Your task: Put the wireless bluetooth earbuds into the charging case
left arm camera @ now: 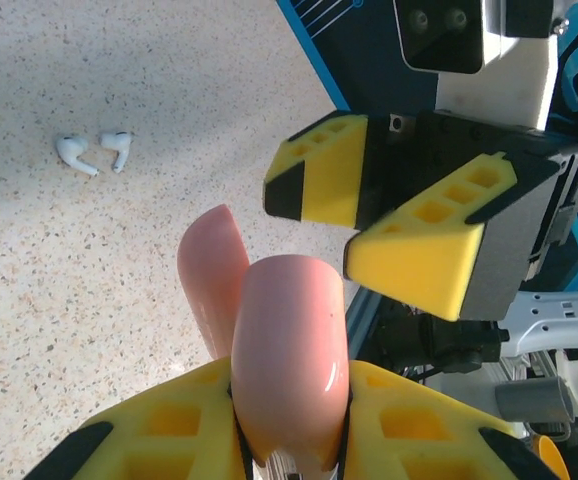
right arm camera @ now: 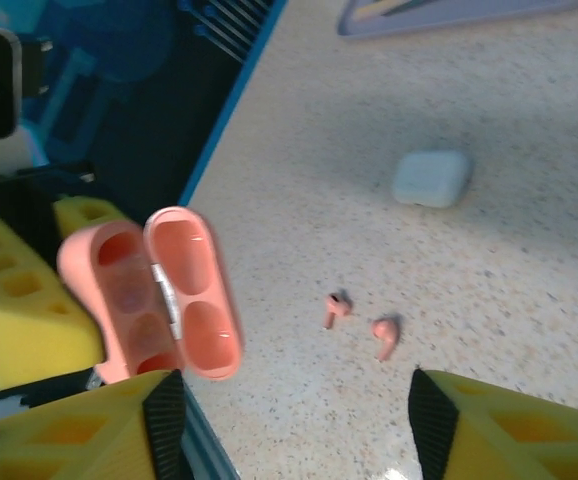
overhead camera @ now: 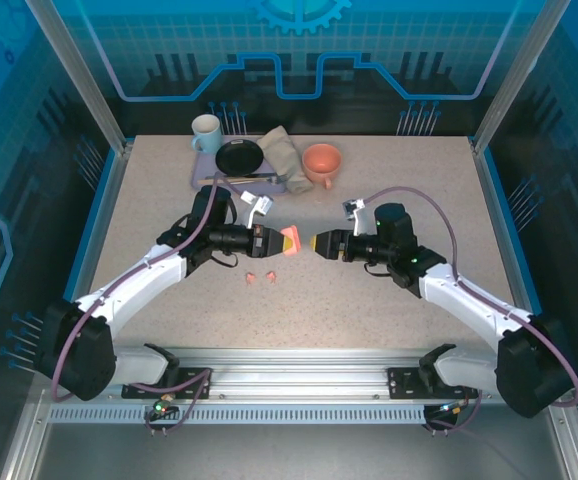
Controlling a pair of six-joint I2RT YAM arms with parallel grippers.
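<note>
Your left gripper [overhead camera: 267, 241] pinches the open, glossy salmon-pink plastic charging case [right arm camera: 154, 295] aloft; your right gripper [overhead camera: 321, 245] faces it, jaws spread, apparently empty. Two tiny salmon-pink earbuds [right arm camera: 384, 334] lie on the speckled tabletop [right arm camera: 489, 270], not yet fetched. Next, bring the right in and pinch the case, then let go with the left.
</note>
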